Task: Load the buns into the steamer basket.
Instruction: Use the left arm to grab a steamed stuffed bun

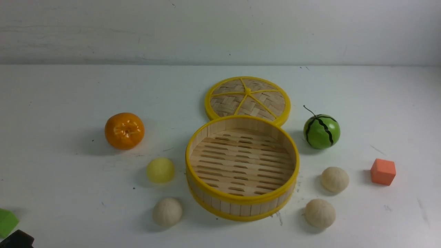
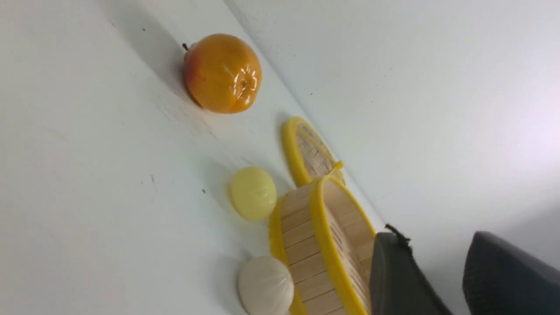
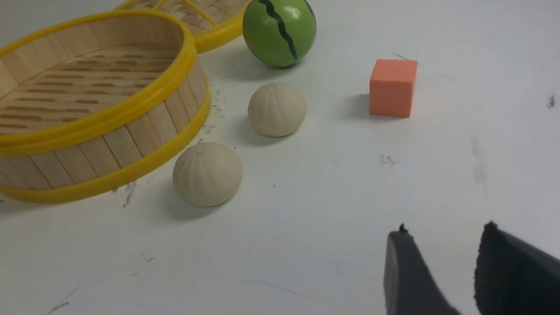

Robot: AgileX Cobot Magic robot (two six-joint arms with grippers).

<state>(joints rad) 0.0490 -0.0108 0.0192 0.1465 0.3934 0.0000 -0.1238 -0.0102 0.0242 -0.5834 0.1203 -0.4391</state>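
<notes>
The steamer basket point(image 1: 241, 210) stands empty mid-table, bamboo slats between yellow rims. Left of it lie a pale yellow bun point(image 1: 160, 170) and a cream bun point(image 1: 167, 212). Two more cream buns point(image 1: 334, 179) point(image 1: 319, 213) lie on its right. In the left wrist view my left gripper point(image 2: 433, 240) hangs open and empty, beside the basket point(image 2: 321, 227), apart from the yellow bun point(image 2: 253, 192) and cream bun point(image 2: 265, 285). My right gripper point(image 3: 444, 232) is open over bare table, well short of its two buns point(image 3: 207, 173) point(image 3: 277, 109).
The woven lid point(image 1: 247, 100) lies flat behind the basket. An orange tangerine point(image 1: 124, 131) sits at the left and a green watermelon ball point(image 1: 321, 131) at the right. An orange cube point(image 1: 383, 171) is further right, and a green block point(image 1: 7, 222) lies at the near left edge.
</notes>
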